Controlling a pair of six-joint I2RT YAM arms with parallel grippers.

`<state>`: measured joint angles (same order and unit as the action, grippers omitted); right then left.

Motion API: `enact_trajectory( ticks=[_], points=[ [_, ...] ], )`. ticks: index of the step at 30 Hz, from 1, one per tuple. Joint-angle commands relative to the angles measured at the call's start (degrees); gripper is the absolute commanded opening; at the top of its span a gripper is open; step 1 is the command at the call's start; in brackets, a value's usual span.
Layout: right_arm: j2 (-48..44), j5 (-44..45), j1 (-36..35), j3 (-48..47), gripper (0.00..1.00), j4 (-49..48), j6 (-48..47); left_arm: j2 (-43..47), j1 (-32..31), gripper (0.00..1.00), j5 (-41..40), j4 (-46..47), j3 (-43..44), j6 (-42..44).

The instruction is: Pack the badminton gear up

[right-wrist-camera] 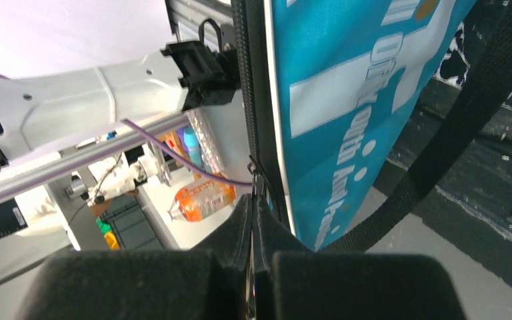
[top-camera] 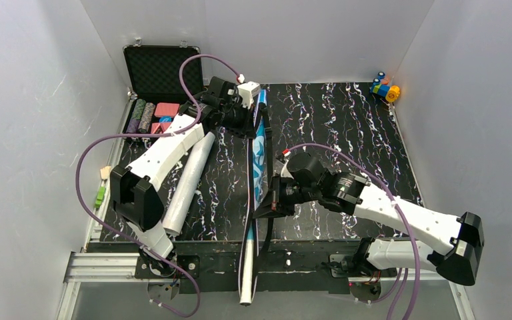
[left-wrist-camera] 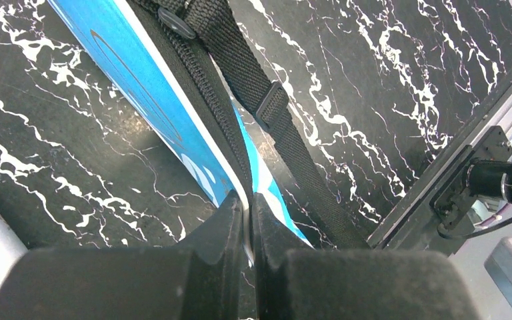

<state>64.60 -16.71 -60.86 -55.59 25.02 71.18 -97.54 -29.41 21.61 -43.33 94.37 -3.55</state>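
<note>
The blue racket-shaped bag [top-camera: 259, 157] stands on edge along the middle of the table, its black strap [left-wrist-camera: 275, 110] hanging beside it. A white racket handle [top-camera: 247, 280] sticks out of its near end, past the table edge. My left gripper [top-camera: 252, 127] is at the bag's far end, shut on the bag's white-piped edge [left-wrist-camera: 248, 203]. My right gripper [top-camera: 261, 208] is at the near part of the bag [right-wrist-camera: 347, 87], shut on the zipper pull [right-wrist-camera: 257, 175]. A long white tube [top-camera: 190, 180] lies left of the bag, under the left arm.
An open black case [top-camera: 160, 73] with poker chips sits at the back left. Small coloured toy blocks [top-camera: 385, 88] are in the back right corner. White walls enclose the table on three sides. A metal rail [top-camera: 107, 267] runs along the near edge.
</note>
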Motion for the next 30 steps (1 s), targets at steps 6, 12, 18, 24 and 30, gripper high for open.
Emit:
enact_trajectory(
  ticks=[6, 12, 18, 24, 30],
  points=[
    [-2.7, -12.8, -3.4, 1.3, 0.01, 3.6, 0.5, 0.2, 2.3, 0.00, -5.3, 7.3, 3.8, 2.8],
    [-2.6, -13.9, -5.5, 2.7, 0.01, 6.9, 1.2, 2.4, 2.4, 0.00, -6.0, 7.6, 3.0, 4.6],
    [-6.2, -13.2, -6.6, 6.2, 0.01, 7.5, 3.1, 2.7, 2.8, 0.00, -7.1, 7.6, 3.0, 6.0],
    [-10.1, -11.3, -6.7, 7.1, 0.01, 10.6, 2.9, 2.7, 2.8, 0.00, -8.1, 7.5, 2.8, 6.3],
    [-9.6, -6.9, -6.5, 3.9, 0.01, 11.8, -0.1, 3.8, 2.8, 0.43, -4.2, 6.6, 0.0, 6.5]
  ],
)
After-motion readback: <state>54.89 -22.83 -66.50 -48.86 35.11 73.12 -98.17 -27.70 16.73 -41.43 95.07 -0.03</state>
